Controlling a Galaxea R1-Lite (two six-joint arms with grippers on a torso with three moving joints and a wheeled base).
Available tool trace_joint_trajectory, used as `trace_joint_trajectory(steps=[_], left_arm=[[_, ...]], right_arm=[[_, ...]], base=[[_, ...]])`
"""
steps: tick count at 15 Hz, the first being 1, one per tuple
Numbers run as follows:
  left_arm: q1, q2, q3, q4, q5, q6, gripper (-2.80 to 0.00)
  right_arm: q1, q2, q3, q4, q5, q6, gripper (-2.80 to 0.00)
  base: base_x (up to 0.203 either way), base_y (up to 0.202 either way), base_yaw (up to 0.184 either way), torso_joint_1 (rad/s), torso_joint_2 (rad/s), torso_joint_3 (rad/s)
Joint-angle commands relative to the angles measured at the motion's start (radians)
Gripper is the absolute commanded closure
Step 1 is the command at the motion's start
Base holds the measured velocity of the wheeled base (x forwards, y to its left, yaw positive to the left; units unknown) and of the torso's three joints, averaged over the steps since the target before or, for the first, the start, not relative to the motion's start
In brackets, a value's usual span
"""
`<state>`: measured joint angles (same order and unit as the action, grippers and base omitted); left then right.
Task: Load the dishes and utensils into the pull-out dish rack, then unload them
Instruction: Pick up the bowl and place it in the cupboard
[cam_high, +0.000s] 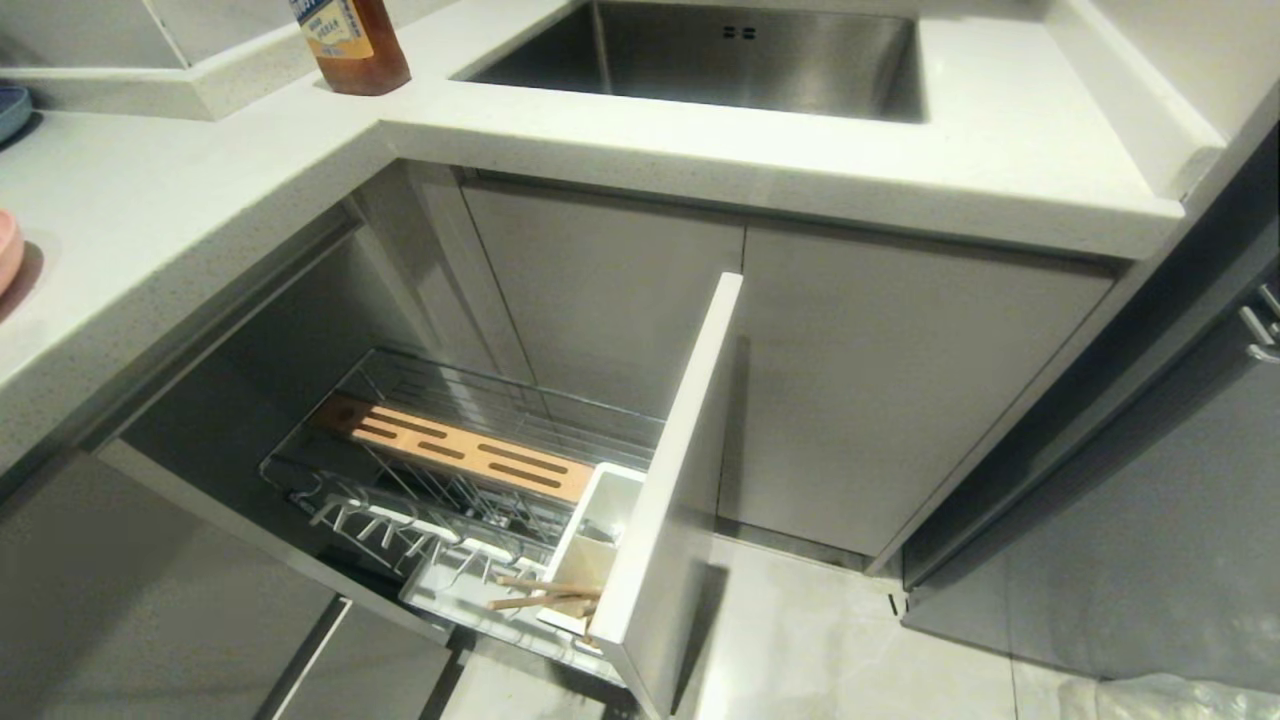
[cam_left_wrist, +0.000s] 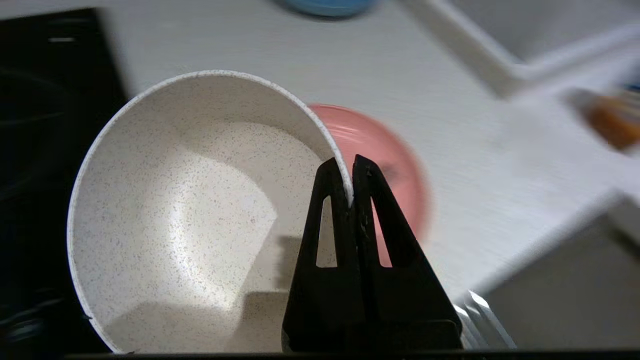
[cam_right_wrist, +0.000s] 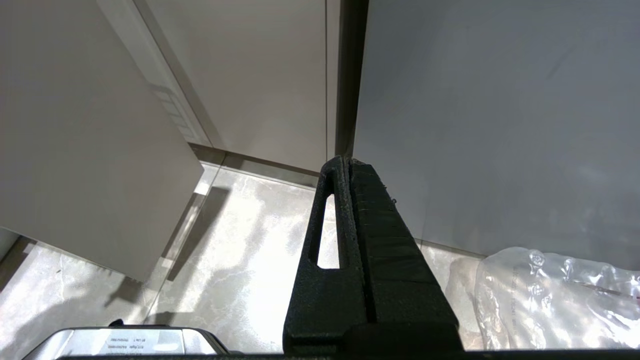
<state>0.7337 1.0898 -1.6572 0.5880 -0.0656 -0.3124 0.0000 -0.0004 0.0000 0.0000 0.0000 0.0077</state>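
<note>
Left gripper (cam_left_wrist: 350, 187): pinching the rim of the cream-white bowl (cam_left_wrist: 190, 220), one finger inside the wall, one outside; bowl tilted, speckled interior facing the wrist camera, held off the white countertop (cam_left_wrist: 450, 150).
Pink plate (cam_left_wrist: 380, 165): flat on the countertop behind the bowl rim, blurred; in the head view only its edge shows at far left of frame.
Right gripper (cam_right_wrist: 350, 165): fingers pressed together, holding nothing, hanging over the pale floor (cam_right_wrist: 240, 260) near the cabinet doors (cam_right_wrist: 270, 75); crinkled clear plastic wrap (cam_right_wrist: 550, 295) lower right of that frame.
Pull-out dish rack (cam_high: 480, 480): pulled out, lower centre of head view; prongs bare.
Chopsticks (cam_high: 545, 592): lying tilted at the white utensil caddy (cam_high: 600, 540), tips pointing left.
Fork: not made out.
Sink (cam_high: 720, 50): upper centre; amber bottle (cam_high: 350, 45) upper left.
</note>
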Motion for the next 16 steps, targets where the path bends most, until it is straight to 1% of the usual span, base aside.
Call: trace_joint_trajectory(steps=[1,2,4,5,7,9,11,12,14,16], left_arm=[[-0.152,-0.049,-0.003,0.001,-0.006,-0.012,0.00],[-0.260,-0.060,-0.002,0.000,-0.014,-0.028,0.00],[-0.468,-0.082,0.015,-0.027,-0.031,-0.080,0.00],[-0.567,-0.096,0.051,-0.078,-0.043,-0.108,0.00],[-0.719,-0.126,0.214,-0.292,-0.064,-0.139,0.00],[-0.860,-0.142,0.378,-0.562,-0.077,-0.156,0.00],[-0.981,-0.135,0.513,-0.769,-0.088,-0.184,0.00],[-1.035,-0.121,0.574,-0.847,-0.095,-0.201,0.00],[-1.095,-0.086,0.695,-0.962,-0.100,-0.226,0.00],[-1.120,-0.028,0.808,-1.075,-0.100,-0.260,0.00]], right_arm=[[0.000,0.000,0.000,0.000,0.000,0.000,0.00],[0.000,0.000,0.000,0.000,0.000,0.000,0.00],[0.000,0.000,0.000,0.000,0.000,0.000,0.00],[0.000,0.000,0.000,0.000,0.000,0.000,0.00],[0.000,0.000,0.000,0.000,0.000,0.000,0.00],[0.000,0.000,0.000,0.000,0.000,0.000,0.00],[0.000,0.000,0.000,0.000,0.000,0.000,0.00],[0.000,0.000,0.000,0.000,0.000,0.000,0.00],[0.000,0.000,0.000,0.000,0.000,0.000,0.00],[0.000,0.000,0.000,0.000,0.000,0.000,0.00]], base=[[0.000,0.000,0.000,0.000,0.00,0.000],[0.000,0.000,0.000,0.000,0.00,0.000],[0.000,0.000,0.000,0.000,0.00,0.000],[0.000,0.000,0.000,0.000,0.00,0.000],[0.000,0.000,0.000,0.000,0.00,0.000],[0.000,0.000,0.000,0.000,0.00,0.000],[0.000,0.000,0.000,0.000,0.00,0.000],[0.000,0.000,0.000,0.000,0.00,0.000],[0.000,0.000,0.000,0.000,0.00,0.000],[0.000,0.000,0.000,0.000,0.00,0.000]])
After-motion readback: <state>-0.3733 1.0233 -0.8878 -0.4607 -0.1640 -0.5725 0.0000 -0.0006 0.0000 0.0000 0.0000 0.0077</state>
